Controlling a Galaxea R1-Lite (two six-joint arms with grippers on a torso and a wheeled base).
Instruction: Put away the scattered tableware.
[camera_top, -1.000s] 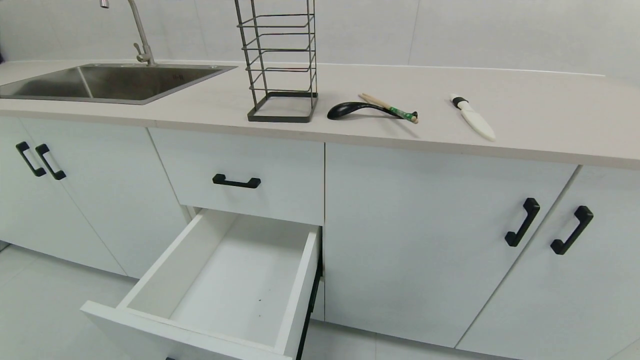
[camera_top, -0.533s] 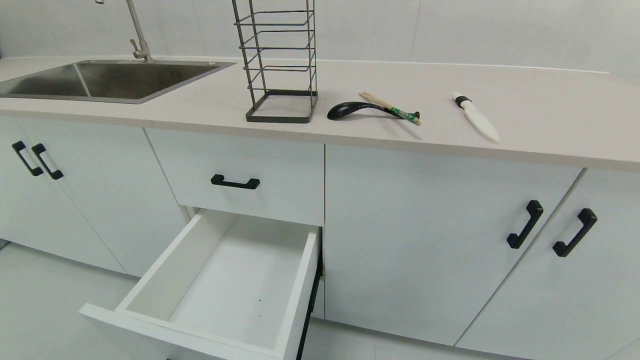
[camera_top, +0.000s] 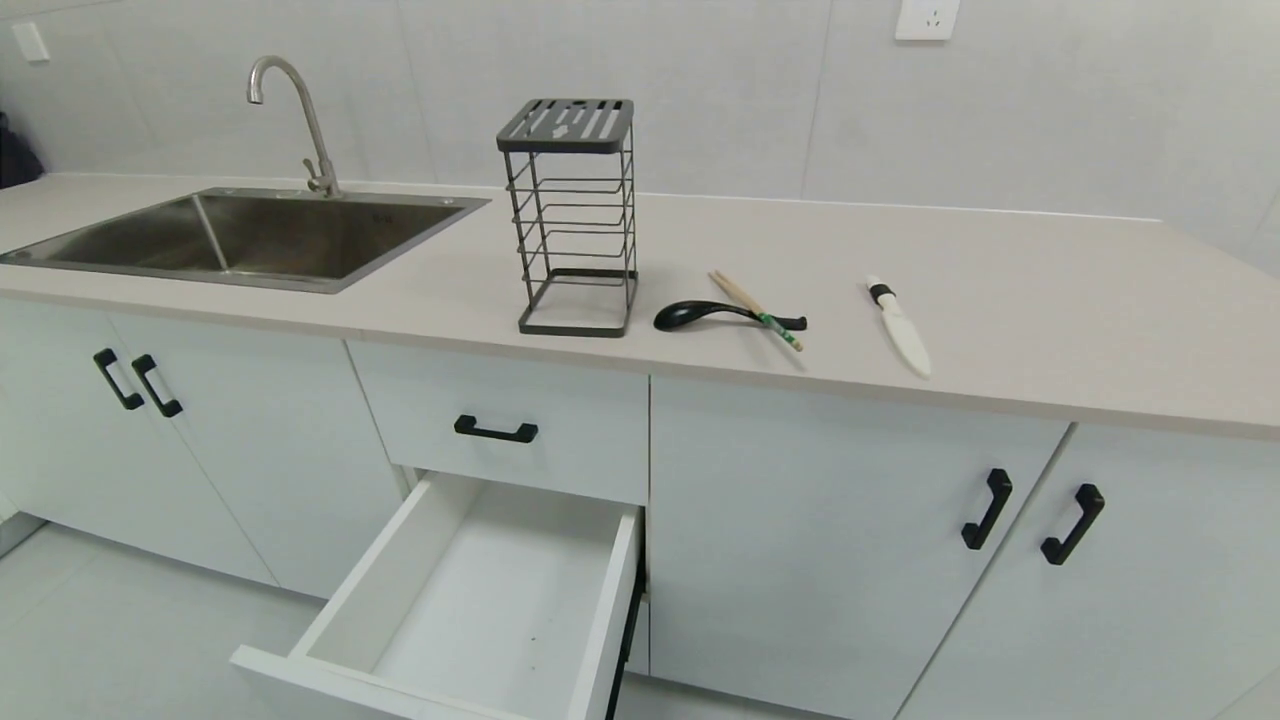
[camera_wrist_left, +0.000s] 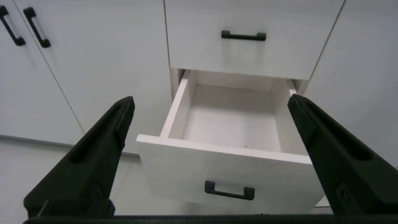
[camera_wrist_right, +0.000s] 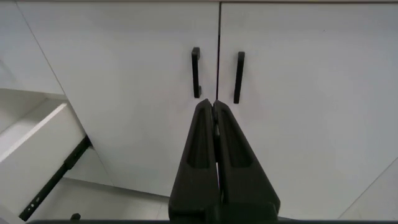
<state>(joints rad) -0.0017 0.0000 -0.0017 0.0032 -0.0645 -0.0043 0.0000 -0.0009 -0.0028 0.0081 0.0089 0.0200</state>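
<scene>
My left end effector (camera_wrist_left: 211, 102) is released, its two dark fingers (camera_wrist_left: 102, 149) spread wide, and it hangs low in front of the pulled-out drawer (camera_wrist_left: 224, 163), which I see framed between them. Just above that drawer is a closed drawer front (camera_wrist_left: 249, 56) with a black handle. My right end effector (camera_wrist_right: 213, 106) is clenched, fingers pressed flat together with nothing between them, and it points at a pair of white doors (camera_wrist_right: 124, 93) whose two upright black handles (camera_wrist_right: 196, 72) stand side by side near the seam. From the head view the drawer (camera_top: 600, 620) stands open beneath the surface (camera_top: 1050, 290), well below the tableware. On the surface lies a black spoon (camera_top: 690, 315), bowl toward the rack (camera_top: 575, 220), which stands upright just to its left. The chopsticks (camera_top: 755, 310) lie slanted across the spoon's handle, touching it. A white knife (camera_top: 900, 330) with a dark band near one end lies apart from them, farther to the right. Farther left, the sink (camera_top: 250, 235) is set into the surface, with the faucet (camera_top: 300, 110) behind it.
</scene>
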